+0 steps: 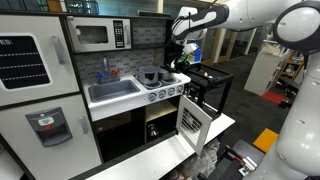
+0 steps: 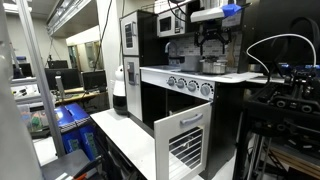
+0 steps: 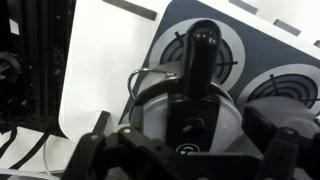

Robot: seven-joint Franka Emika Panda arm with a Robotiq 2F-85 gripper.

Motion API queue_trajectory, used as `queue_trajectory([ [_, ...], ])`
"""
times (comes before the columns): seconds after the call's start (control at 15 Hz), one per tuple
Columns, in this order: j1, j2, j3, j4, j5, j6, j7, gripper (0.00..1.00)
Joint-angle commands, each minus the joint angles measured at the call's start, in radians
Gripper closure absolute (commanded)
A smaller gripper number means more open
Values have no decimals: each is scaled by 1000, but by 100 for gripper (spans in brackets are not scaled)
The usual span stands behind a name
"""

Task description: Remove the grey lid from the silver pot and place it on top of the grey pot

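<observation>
In the wrist view the grey lid (image 3: 160,112) sits on the silver pot (image 3: 138,92), with its dark knob directly below me. The pot's long black handle (image 3: 202,45) points away over a burner. My gripper (image 3: 198,135) hangs open above the lid, its fingers (image 3: 268,132) standing on either side of the knob with nothing between them. In both exterior views the gripper (image 1: 181,52) (image 2: 212,42) hovers just over the pot (image 1: 177,68) (image 2: 212,66) on the toy stove. A darker grey pot (image 1: 150,76) stands on the stove's other side, next to the sink.
The toy kitchen has a sink (image 1: 112,90), a microwave (image 1: 95,35) above it and an open oven door (image 1: 192,120) (image 2: 185,145) sticking out in front. Stove knobs (image 2: 188,85) line the front edge. A second burner (image 3: 290,90) lies beside the pot.
</observation>
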Motion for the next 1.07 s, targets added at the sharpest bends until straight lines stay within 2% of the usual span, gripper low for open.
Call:
queue_trajectory([
  [0.0,-13,0,14,3,-3,-3,2,0],
  [1.0,-20,48,20,10,43,66,-9,0],
])
